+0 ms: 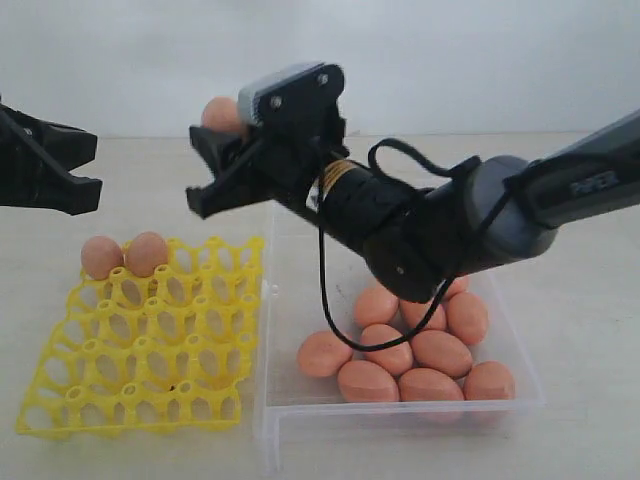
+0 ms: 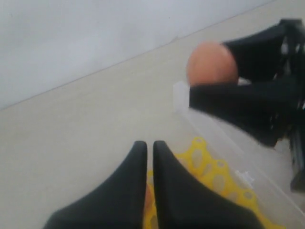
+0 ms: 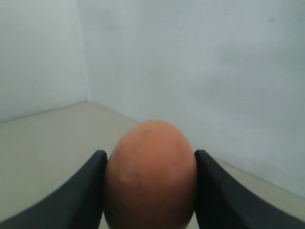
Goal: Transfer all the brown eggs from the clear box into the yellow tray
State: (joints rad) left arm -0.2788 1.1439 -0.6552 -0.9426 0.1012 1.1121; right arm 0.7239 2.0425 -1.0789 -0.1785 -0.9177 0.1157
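Against a white wall (image 1: 480, 50), right gripper (image 1: 195, 170) is holding a clamped brown egg (image 1: 221, 114) high, seemingly to pass the clear box (image 1: 400, 412) rim toward the yellow tray (image 1: 60, 400); left gripper (image 1: 88, 172) is waiting, fingers together

The one readable word is sitting on my right arm.

Pale block letters spelling PIPER are running along the grey link of my right arm (image 1: 588, 183), at about three o'clock in the exterior view, and they are tilting upward with the link's own slope. Over toward ten o'clock from that word, a small yellow-and-black sticker (image 1: 334, 180) is wrapping the black wrist barrel just behind my right gripper (image 1: 205, 168). Its print is coming through too small and blurred for me to read, so I am not making out a single letter or number on it. My two wrist views are giving me no lettering.
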